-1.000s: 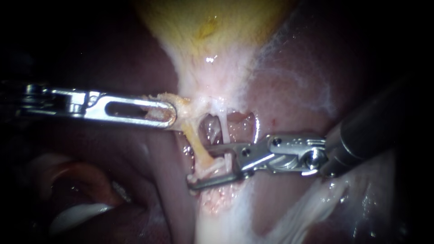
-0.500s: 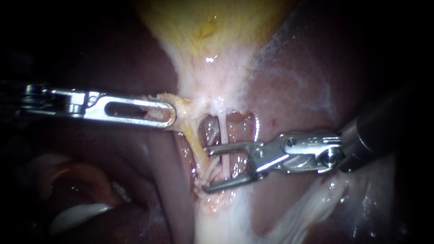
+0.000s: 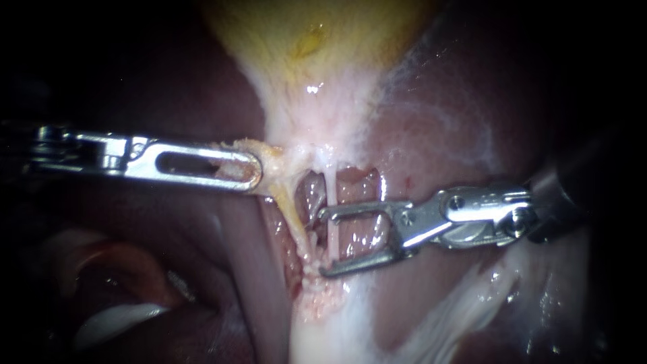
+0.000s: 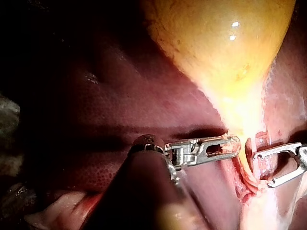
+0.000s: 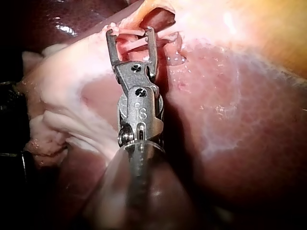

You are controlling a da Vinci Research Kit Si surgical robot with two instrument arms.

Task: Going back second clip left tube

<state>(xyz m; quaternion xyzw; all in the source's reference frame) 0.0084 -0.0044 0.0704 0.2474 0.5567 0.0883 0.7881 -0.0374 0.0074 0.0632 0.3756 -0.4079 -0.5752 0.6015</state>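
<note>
Since the picture one second ago the right instrument (image 3: pixel 322 241) has drawn back toward 3 o'clock. Its jaw tips, which then reached past the left tube (image 3: pixel 291 216), now lie just on that tube's 3 o'clock side; contact with it cannot be confirmed. Its jaws stand wide open and grip nothing. A thin pale tube (image 3: pixel 331 192) crosses the gap close behind the tips, and the right wrist view shows the same strand lying across between the open jaws. The left tube, yellowish, sits near the centre of the endoscope view and slants from 11 toward 5 o'clock. The left instrument (image 3: pixel 255 172), entering from 9 o'clock, has not shifted; its jaws are closed on tissue (image 3: pixel 273 156) at the foot of the gallbladder (image 3: pixel 317 40), which lies at 12 o'clock. Liver (image 3: pixel 438 155) surrounds the site.
</note>
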